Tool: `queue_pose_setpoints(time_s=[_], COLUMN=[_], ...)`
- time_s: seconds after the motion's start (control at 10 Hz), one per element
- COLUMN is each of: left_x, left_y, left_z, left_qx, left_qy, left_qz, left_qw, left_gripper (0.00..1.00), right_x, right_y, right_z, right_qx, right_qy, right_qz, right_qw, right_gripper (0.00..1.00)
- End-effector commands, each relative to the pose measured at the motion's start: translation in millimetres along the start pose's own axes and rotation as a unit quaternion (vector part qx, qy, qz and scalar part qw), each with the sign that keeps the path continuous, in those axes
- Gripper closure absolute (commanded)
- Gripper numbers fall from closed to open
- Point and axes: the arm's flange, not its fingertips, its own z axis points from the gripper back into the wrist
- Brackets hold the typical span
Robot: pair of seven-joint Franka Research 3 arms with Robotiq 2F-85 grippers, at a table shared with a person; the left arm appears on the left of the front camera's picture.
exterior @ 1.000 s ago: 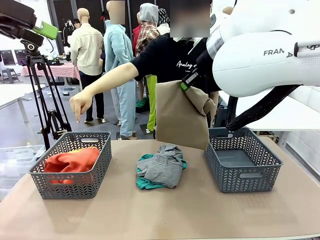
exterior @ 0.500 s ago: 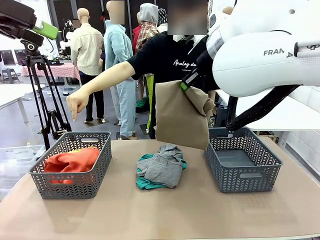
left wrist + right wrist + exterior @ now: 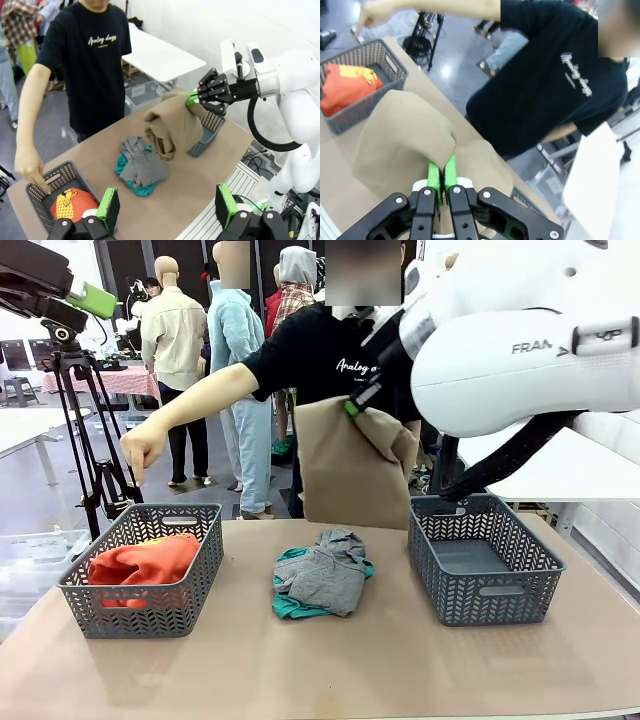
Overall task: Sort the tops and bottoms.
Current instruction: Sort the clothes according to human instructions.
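Tabletop (image 3: 330, 670) open along its near edge; right gripper (image 3: 352, 405) clamps tan T-shirt (image 3: 345, 475) aloft, left gripper (image 3: 167, 202) gapes; black shirt (image 3: 320, 360) reads "Analog days".

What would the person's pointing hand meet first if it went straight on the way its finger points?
Probably the grey basket holding the orange-red T-shirt: the person's hand points down over its far rim. Whether rim or shirt comes first, depth leaves unclear.
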Motion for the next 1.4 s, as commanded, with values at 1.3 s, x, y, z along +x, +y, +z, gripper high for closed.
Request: queue_pose_setpoints(time_s=[1.3], left_x=[0], left_y=[0], left_z=[0], left_qx=[-0.014], left_qy=[-0.001], left_qz=[-0.003], left_qw=[1.0], left_gripper=[0.0], right_x=[124], right_y=[43], right_z=[-157], right_qx=[0.127], right_qy=[-0.099], right_qz=[0.09], right_qw=[0.983], right_gripper=[1.0])
